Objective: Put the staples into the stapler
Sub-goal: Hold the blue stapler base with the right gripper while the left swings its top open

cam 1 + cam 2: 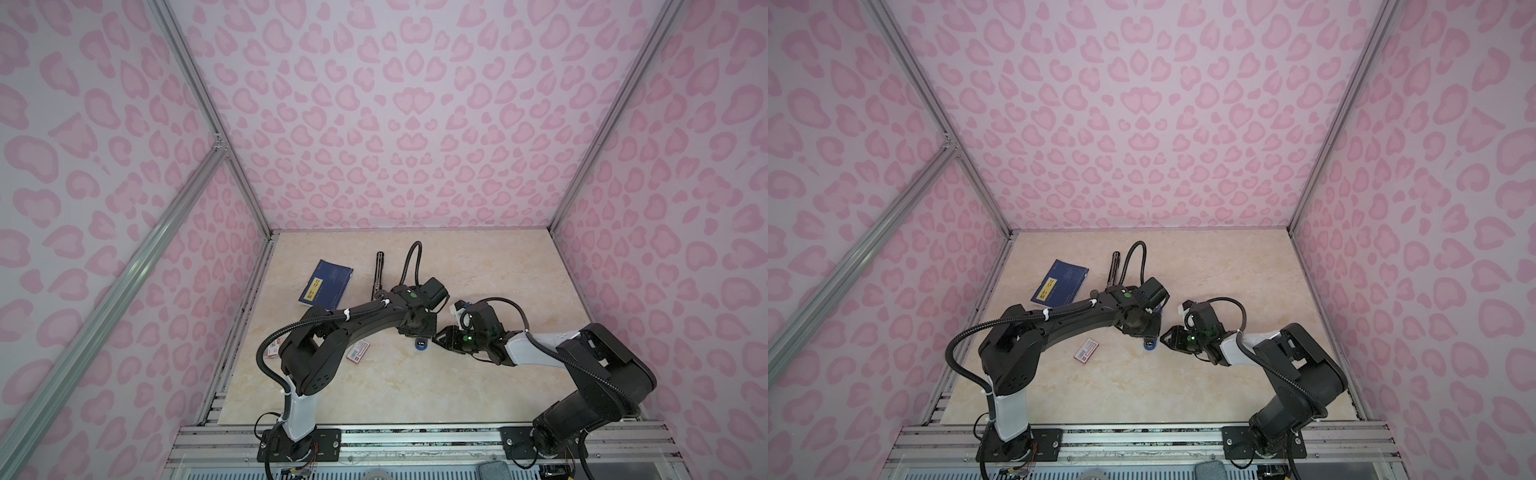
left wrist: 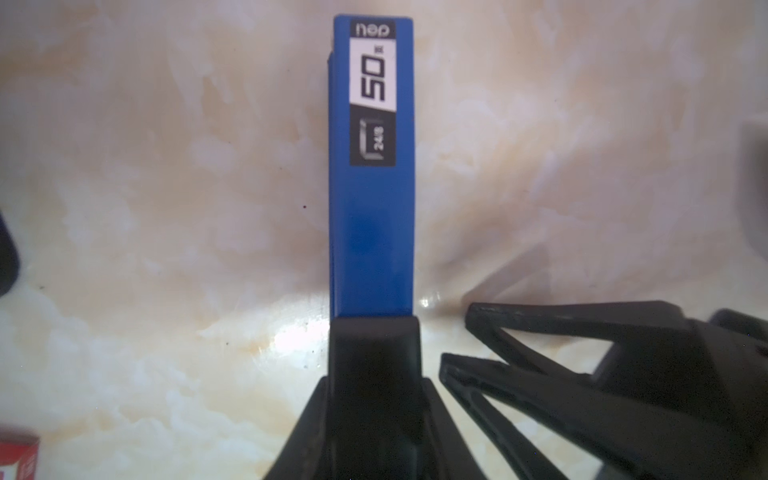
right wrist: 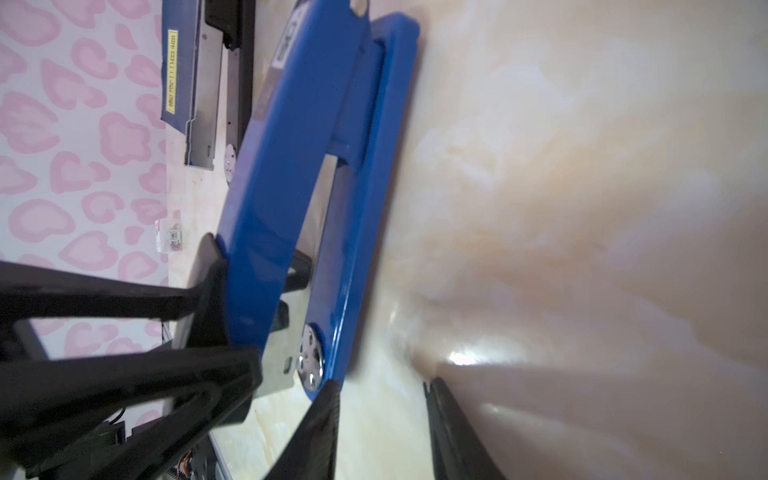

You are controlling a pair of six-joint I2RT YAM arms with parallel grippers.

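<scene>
1. Marble table (image 1: 478,282): blue stapler (image 2: 372,208) lies mid-frame, apparently not yet opened. No loose staples visible.
2. Left gripper (image 2: 374,332), lower centre: clamped on the front end of the stapler's top arm. It should hold firm while the top is lifted.
3. Right gripper (image 3: 382,399), bottom centre: jaws apart, empty, one finger touching or just beside the front end of the base.
</scene>
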